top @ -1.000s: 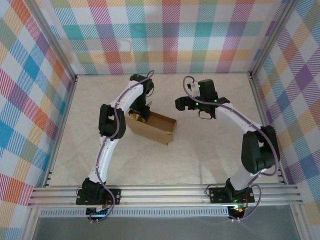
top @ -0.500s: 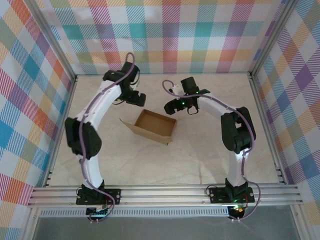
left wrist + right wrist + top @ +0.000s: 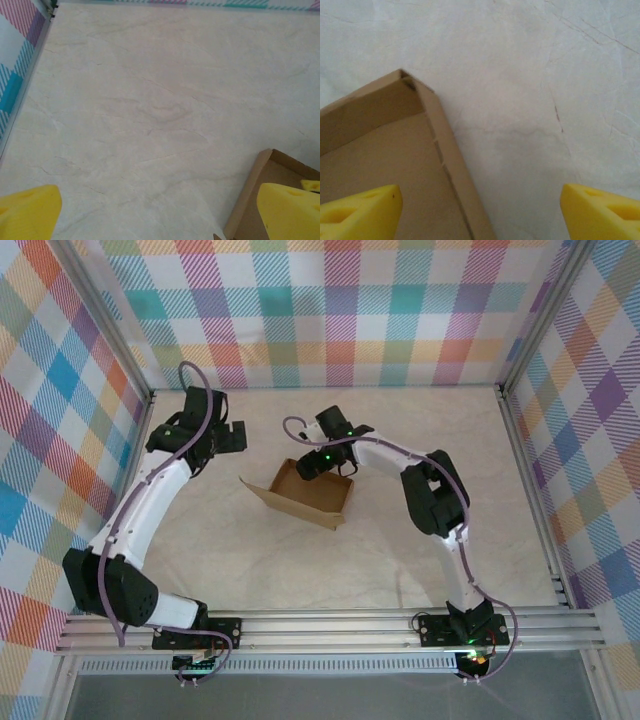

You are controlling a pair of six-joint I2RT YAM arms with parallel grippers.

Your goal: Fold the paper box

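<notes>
The paper box [image 3: 312,498] sits open-topped on the table [image 3: 420,430], near the middle, one flap splayed out at its left end. My right claw [image 3: 316,462] hangs spread wide over the box's far wall, one finger [image 3: 360,210] above the inside floor, the other above bare table. My left claw [image 3: 228,436] is also spread wide, off to the box's left, not touching it
</notes>
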